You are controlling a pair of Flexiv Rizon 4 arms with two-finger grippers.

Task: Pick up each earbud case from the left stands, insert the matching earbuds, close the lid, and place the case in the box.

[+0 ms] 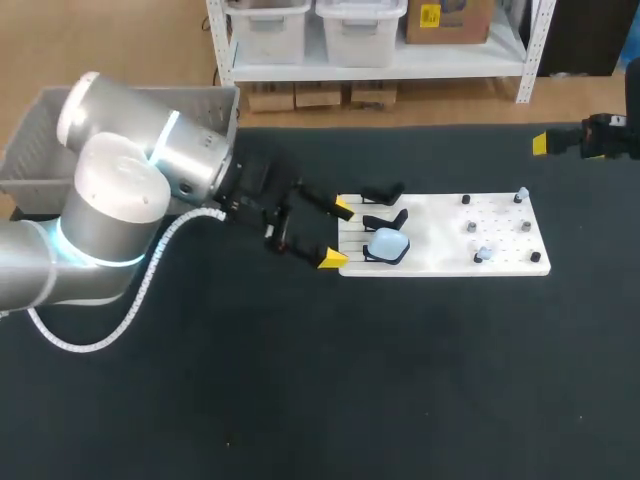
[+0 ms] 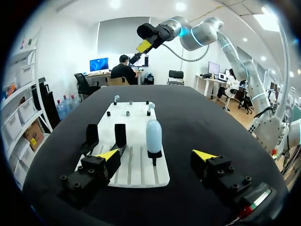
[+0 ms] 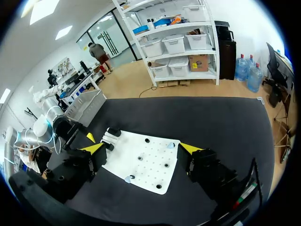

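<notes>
**Left wrist view: earbud case [image 2: 153, 135] just ahead of a wide-spread hand**

The left gripper [image 2: 156, 155] is spread wide and holds nothing. The earbud case stands upright on its stand straight ahead, in line with the gap between the fingers. Two empty stands [image 2: 120, 136] sit beside it. It looks light, hard and smoothly rounded, so probably slippery; pinching its broad flat faces seems surest. The right gripper [image 3: 141, 148] is wide and empty too, far across the white board [image 3: 150, 162].
</notes>
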